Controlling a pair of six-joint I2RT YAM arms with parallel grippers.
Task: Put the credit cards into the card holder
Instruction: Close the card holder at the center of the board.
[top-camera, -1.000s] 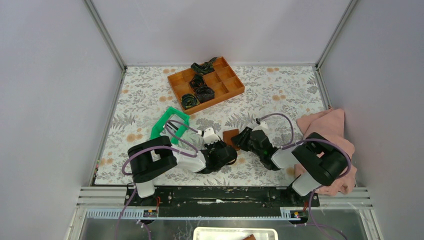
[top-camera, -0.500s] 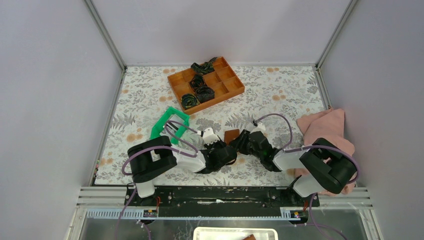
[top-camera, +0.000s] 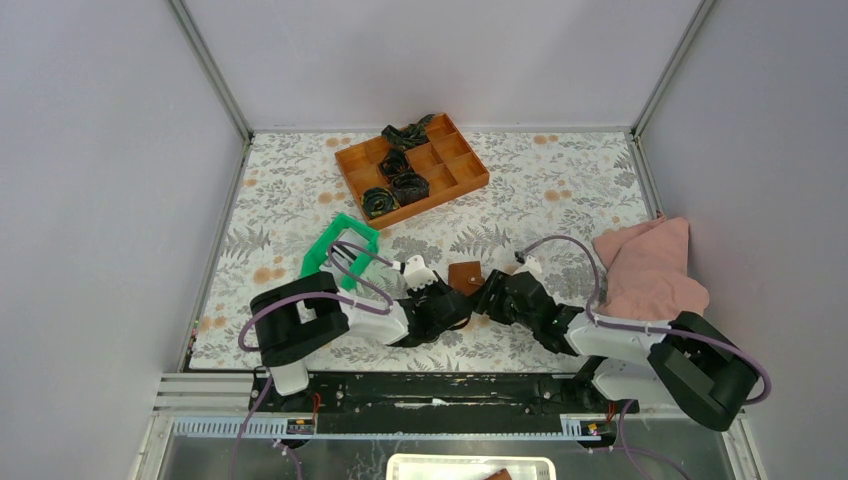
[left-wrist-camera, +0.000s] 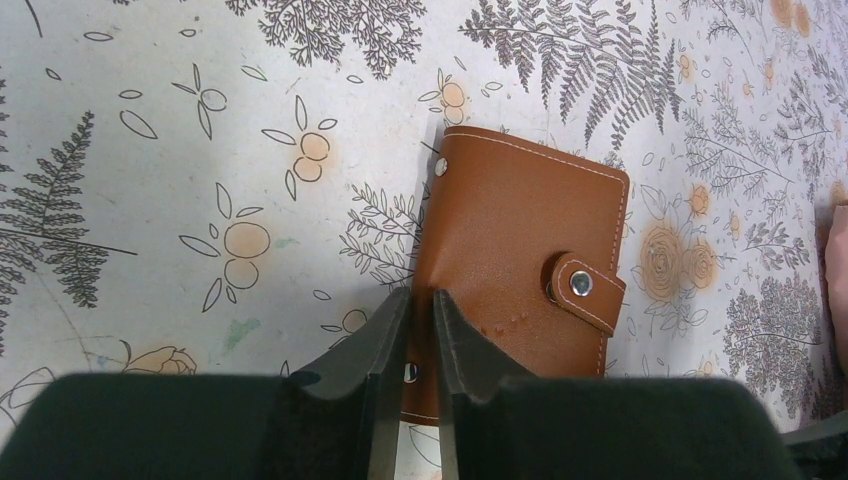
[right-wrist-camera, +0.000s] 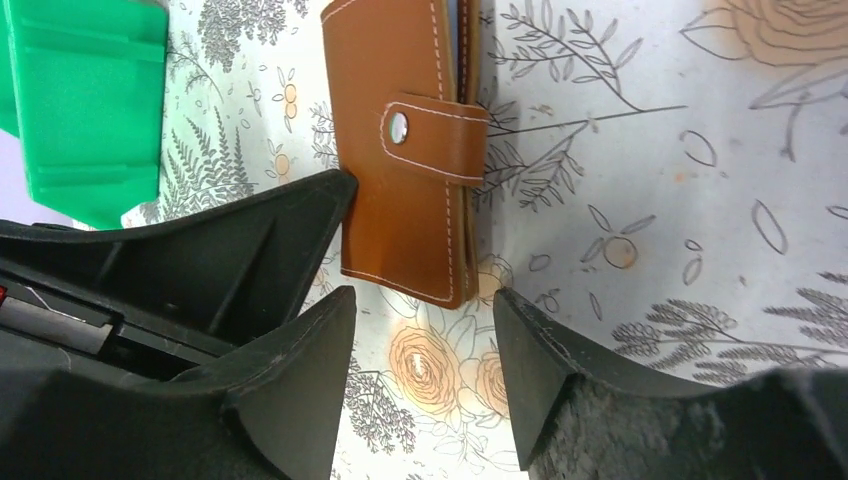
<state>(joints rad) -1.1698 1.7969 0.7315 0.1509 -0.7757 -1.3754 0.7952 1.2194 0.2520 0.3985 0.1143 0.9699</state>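
Left wrist: left tool (left-wrist-camera: 420, 298) pinches card holder (left-wrist-camera: 520, 240) edge; right tool (right-wrist-camera: 422, 300) open nr its end

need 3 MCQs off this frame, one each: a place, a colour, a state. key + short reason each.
1. Where does the card holder lie?
A. on the table, between the left end effector and the right end effector
B. at the far edge
C. at the left edge

2. What colour is the small tray near the left arm?
A. blue
B. green
C. white

3. What state is the card holder in?
A. spread open, pockets showing
B. half folded, tab loose
C. closed, snap tab unfastened

Key:
1. A, the top view shows it flat on the patterned surface, with both arms' tips at it.
2. B, it is bright green in the top and right wrist views.
3. C, the left wrist view shows the tab loose across the closed cover.
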